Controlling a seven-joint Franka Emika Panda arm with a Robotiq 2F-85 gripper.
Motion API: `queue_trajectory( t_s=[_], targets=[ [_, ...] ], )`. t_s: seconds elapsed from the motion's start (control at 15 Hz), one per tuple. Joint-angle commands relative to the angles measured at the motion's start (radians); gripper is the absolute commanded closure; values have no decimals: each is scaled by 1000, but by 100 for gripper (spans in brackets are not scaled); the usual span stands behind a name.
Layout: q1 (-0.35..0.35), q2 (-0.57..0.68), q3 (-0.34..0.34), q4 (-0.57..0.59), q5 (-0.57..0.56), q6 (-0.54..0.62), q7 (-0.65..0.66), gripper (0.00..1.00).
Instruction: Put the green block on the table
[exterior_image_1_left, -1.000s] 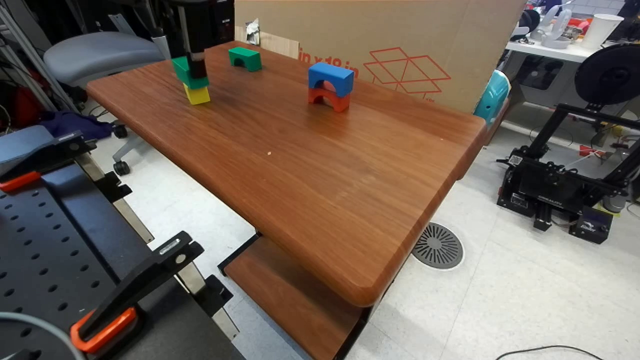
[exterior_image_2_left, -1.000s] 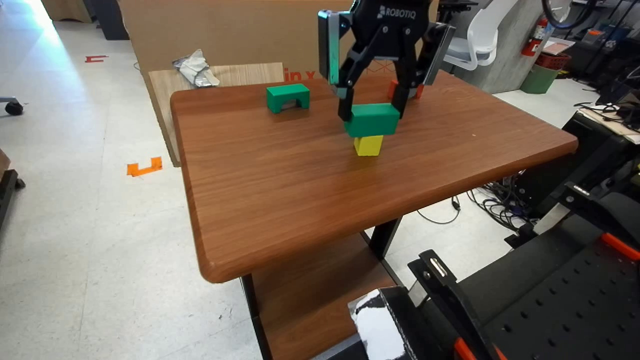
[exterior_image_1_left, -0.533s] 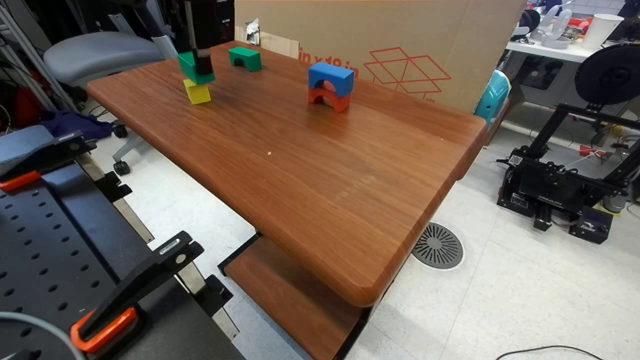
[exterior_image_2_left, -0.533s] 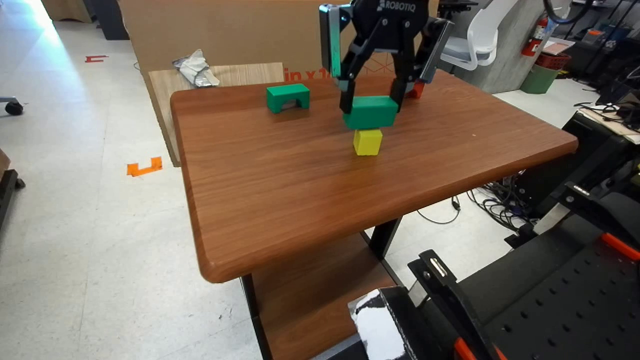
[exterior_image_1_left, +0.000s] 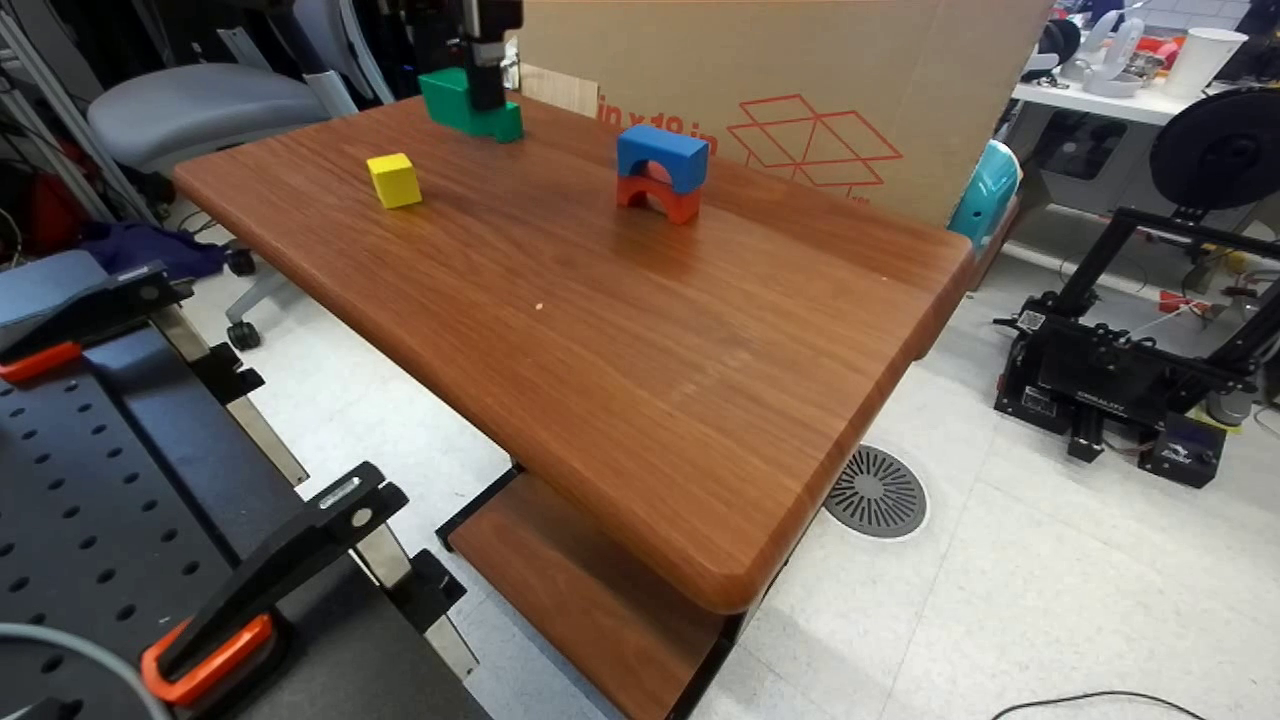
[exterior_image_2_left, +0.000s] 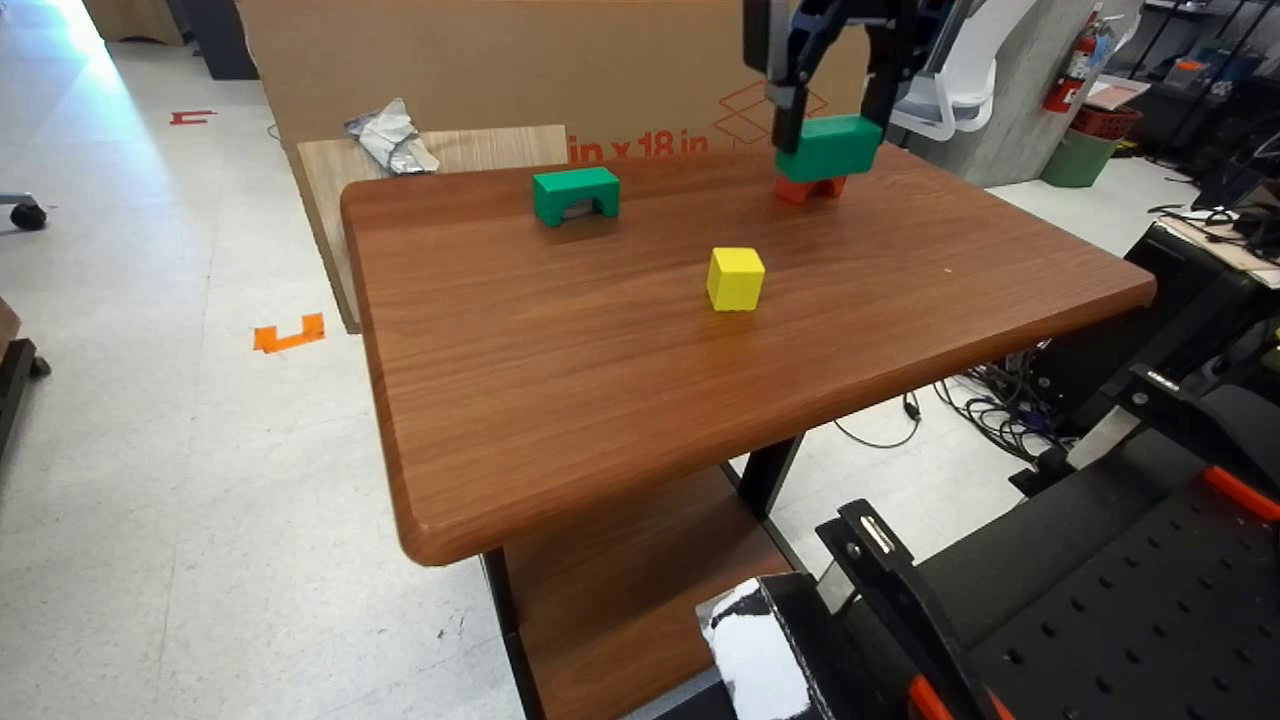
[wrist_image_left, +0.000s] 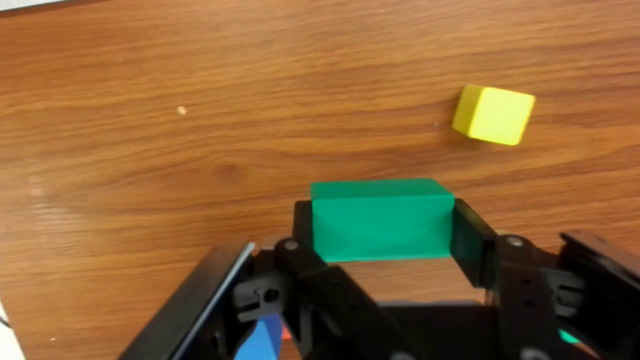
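Observation:
The green block (wrist_image_left: 382, 230) is a plain rectangular block. My gripper (exterior_image_2_left: 833, 125) is shut on its two ends and holds it in the air above the table (exterior_image_2_left: 600, 380). The held block shows in both exterior views (exterior_image_1_left: 447, 99) (exterior_image_2_left: 830, 150). The table is reddish-brown wood with rounded corners. In an exterior view the held block overlaps a green arch block (exterior_image_2_left: 577, 192), which stands clear of it here. The yellow block (exterior_image_2_left: 735, 280) stands alone on the table, apart from the gripper; it also shows in the wrist view (wrist_image_left: 502, 117).
A blue arch (exterior_image_1_left: 662, 157) sits on a red arch (exterior_image_1_left: 658, 202) on the table. In an exterior view the held block hides the blue arch and part of the red one (exterior_image_2_left: 800, 190). A large cardboard box (exterior_image_1_left: 800, 60) stands behind the table's far edge.
My gripper has lifted the green block off the top of the yellow block and carried it up and to the right in both exterior views. The yellow block stays in place, uncovered.

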Motion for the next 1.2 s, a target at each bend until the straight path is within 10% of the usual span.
queue_trajectory(
  t_s=[0.0,0.8,0.93,1.13],
  targets=[
    [2,88,-58,103,-121,-56,21,59],
    [8,262,-84,205,-148,-48,-31,59],
    [5,253,-84,197,-145,-50,-34,8],
    [10,227,-89,160,-152,-37,-27,0]
  ],
)
